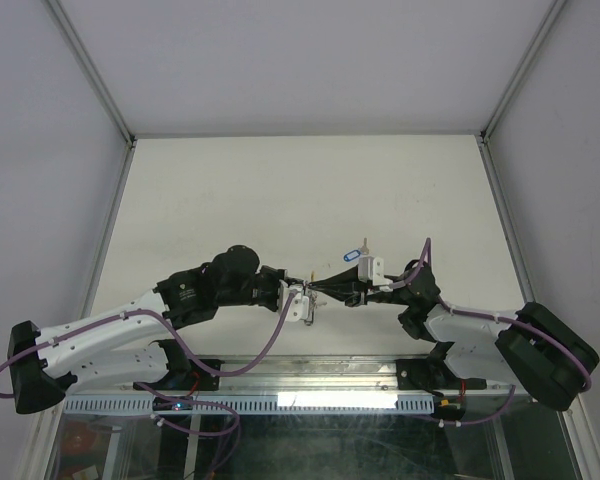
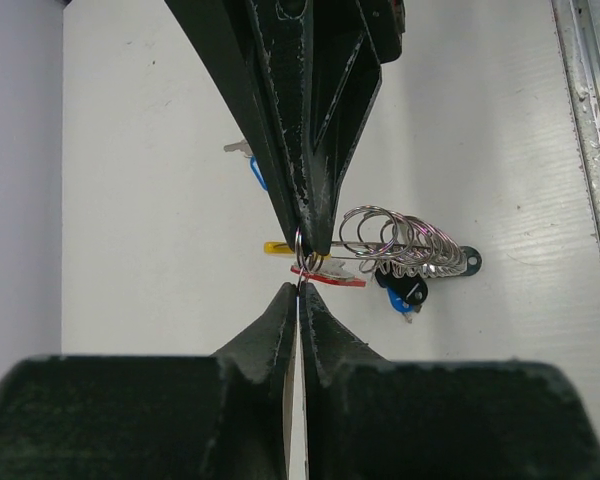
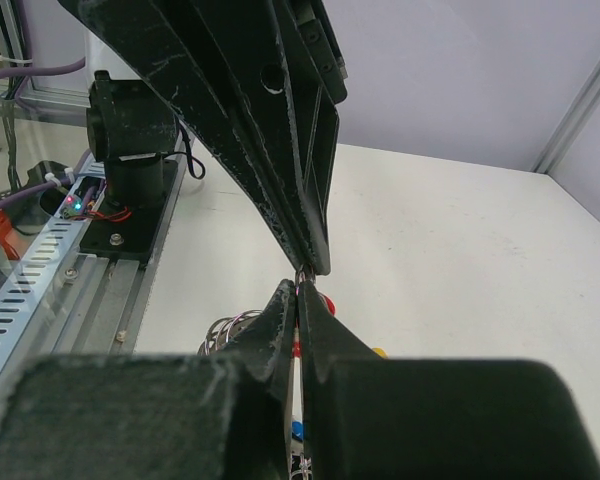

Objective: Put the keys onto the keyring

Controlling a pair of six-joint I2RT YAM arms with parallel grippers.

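Both grippers meet tip to tip above the white table. My left gripper is shut on a thin wire loop just above a red key tag. Facing it, my right gripper is shut at the same spot. The keyring runs sideways through that spot, with a straight yellow strip on one side and a silvery coil of small rings on the other. Black and blue tags hang under the coil. A loose key with a blue tag lies on the table beyond the grippers.
A metal rail runs along the table's near edge, with the left arm's black base bolted beside it. Grey walls and aluminium frame posts close in the table at the sides and back.
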